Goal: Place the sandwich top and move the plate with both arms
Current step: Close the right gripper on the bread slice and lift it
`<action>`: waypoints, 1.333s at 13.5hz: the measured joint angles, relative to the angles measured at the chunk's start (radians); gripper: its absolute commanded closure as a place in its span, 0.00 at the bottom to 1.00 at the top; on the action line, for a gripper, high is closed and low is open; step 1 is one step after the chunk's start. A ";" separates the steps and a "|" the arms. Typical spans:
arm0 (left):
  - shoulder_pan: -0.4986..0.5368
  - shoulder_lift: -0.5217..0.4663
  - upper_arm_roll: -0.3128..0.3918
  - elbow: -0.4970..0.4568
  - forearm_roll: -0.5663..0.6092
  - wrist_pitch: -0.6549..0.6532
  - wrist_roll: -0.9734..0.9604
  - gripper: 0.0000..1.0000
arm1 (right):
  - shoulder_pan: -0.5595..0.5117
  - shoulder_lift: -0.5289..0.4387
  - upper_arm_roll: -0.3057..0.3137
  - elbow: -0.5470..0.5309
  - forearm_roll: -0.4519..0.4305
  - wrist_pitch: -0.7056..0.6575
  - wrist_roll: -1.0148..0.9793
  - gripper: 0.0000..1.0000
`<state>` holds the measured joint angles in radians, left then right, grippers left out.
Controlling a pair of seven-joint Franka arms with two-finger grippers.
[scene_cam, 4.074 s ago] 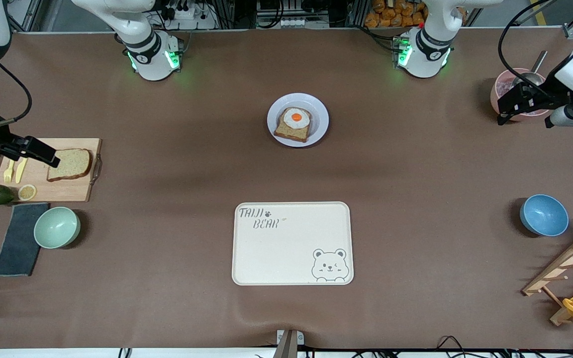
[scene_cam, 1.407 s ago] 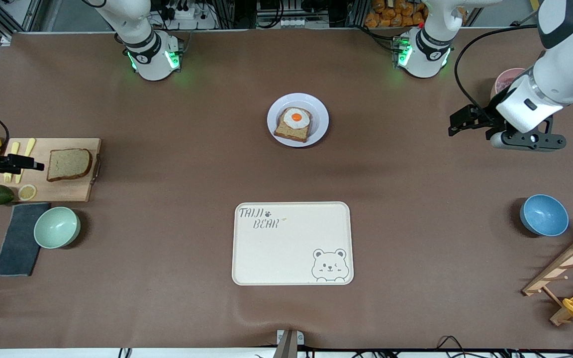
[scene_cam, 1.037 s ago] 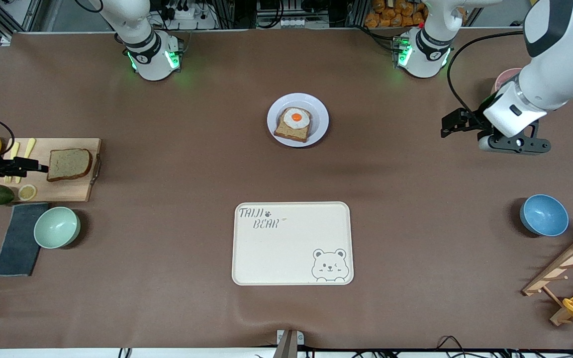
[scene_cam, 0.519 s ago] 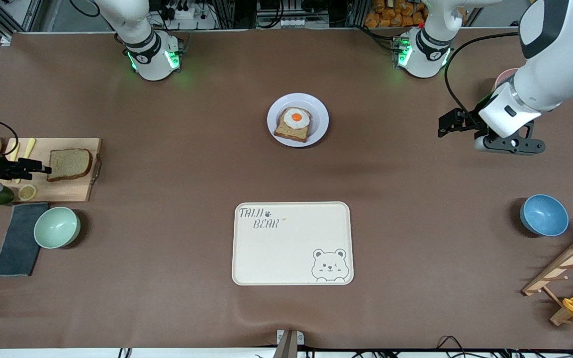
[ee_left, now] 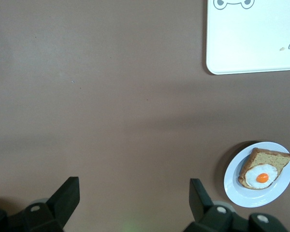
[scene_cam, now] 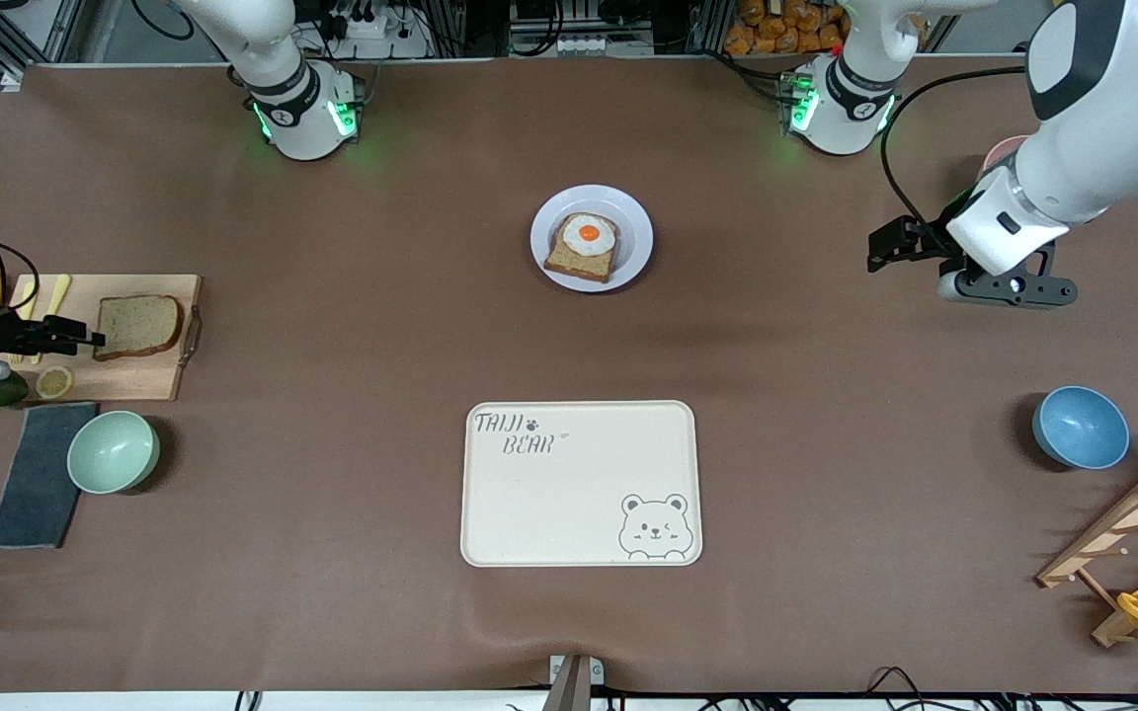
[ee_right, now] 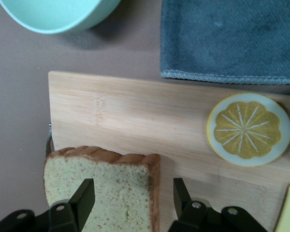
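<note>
Right wrist view cuts off the sandwich top (ee_right: 104, 181) on the cutting board (ee_right: 150, 121); the right end effector (ee_right: 130, 198) straddles its edge, fingers parted, not yet gripping. One plate (scene_cam: 591, 238) (egg toast on it) sits mid-surface. The left end effector (scene_cam: 893, 247) hangs released over bare surface. Two bowls, one tray (scene_cam: 581, 483).

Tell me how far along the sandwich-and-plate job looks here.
Nothing is finished. The sandwich top lies on the cutting board, with the right gripper straddling its edge, fingers apart. The left gripper hangs open over bare table. The plate with egg toast sits untouched, not on the tray.
</note>
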<state>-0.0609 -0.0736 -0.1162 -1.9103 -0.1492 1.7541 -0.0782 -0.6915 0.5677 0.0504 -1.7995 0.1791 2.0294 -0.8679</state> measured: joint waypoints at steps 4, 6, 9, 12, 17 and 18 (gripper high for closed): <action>0.000 0.000 0.000 -0.001 0.000 0.000 0.000 0.00 | -0.011 0.019 0.000 0.000 0.001 0.000 -0.027 0.50; 0.001 0.000 0.000 -0.002 0.000 0.000 0.000 0.00 | -0.012 0.022 0.000 0.000 0.002 0.000 -0.027 0.66; 0.000 0.000 -0.001 -0.002 0.000 0.000 0.000 0.00 | -0.016 0.022 0.000 0.000 0.003 0.000 -0.034 0.60; 0.000 0.000 -0.002 -0.002 0.000 0.000 0.000 0.00 | -0.021 0.027 0.000 0.000 0.019 0.000 -0.062 0.69; 0.000 0.000 -0.002 -0.002 0.000 0.000 0.000 0.00 | -0.024 0.036 0.000 0.000 0.024 0.001 -0.077 0.69; 0.000 0.000 -0.002 -0.002 0.000 0.000 0.000 0.00 | -0.025 0.036 0.000 0.000 0.025 0.001 -0.080 0.70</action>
<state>-0.0611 -0.0736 -0.1178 -1.9122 -0.1492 1.7541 -0.0782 -0.7161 0.6038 0.0504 -1.7997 0.2037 2.0307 -0.9476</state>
